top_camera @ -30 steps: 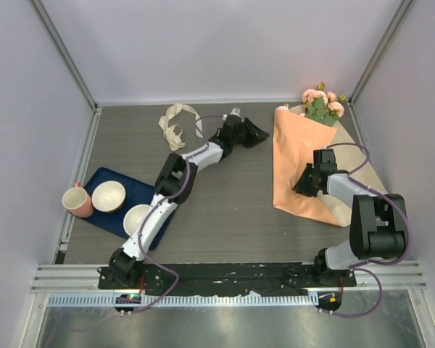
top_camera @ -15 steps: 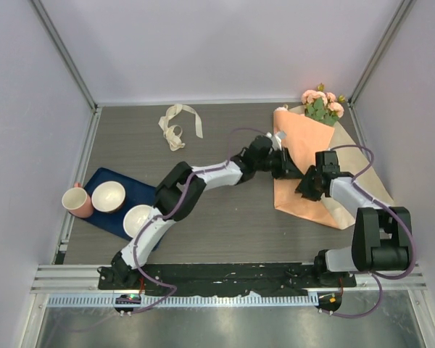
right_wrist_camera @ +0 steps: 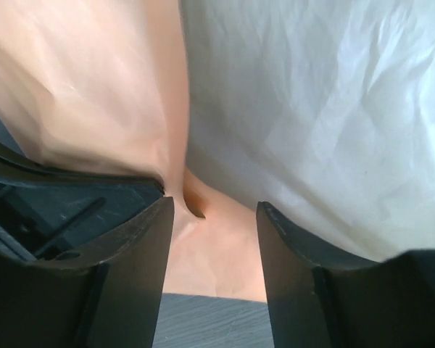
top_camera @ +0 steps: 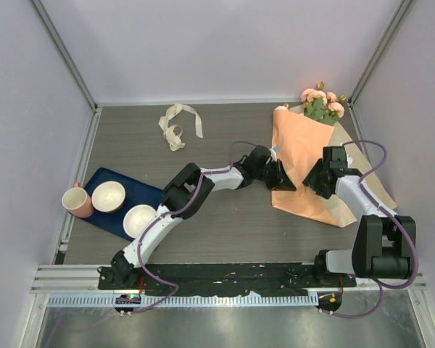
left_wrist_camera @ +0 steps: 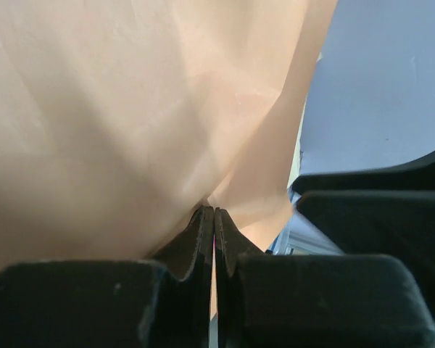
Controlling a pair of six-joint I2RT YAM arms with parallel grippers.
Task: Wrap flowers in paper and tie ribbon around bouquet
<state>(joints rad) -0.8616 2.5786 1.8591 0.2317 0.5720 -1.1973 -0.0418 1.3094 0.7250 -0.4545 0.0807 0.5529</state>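
At the far left the dark blue tray (top_camera: pixel 141 190) plays no part, and the ribbon (top_camera: pixel 177 125) lies loosely curled toward the far side of the table (top_camera: pixel 225 225), untouched and well apart from the wrapping. The big change is in the left arm. A second ago its claw hung just beside the paper's left edge, closer to the far side. Now it has swung toward the near side, onto the left edge of the paper (top_camera: pixel 301 138). The left gripper (top_camera: pixel 283 180) has closed there. Its wrist view shows the fingers (left_wrist_camera: pixel 197 239) pressed flat together with a fold of orange sheet running down into their tips, so it looks clamped on that edge. The paper lies at the right of the table, with its orange face folded over the stems and its cream face showing along the right side. The flowers (top_camera: pixel 322 104) poke out at the far corner. Further right, the right gripper (top_camera: pixel 315 180) has drawn back a little to the right and let go. Its jaws stand apart, straddling a crease without pinching it. This reads as a handover: the left claw takes the fold and the right is freed for the next one. The wrapping looks part done and the tying is not yet begun
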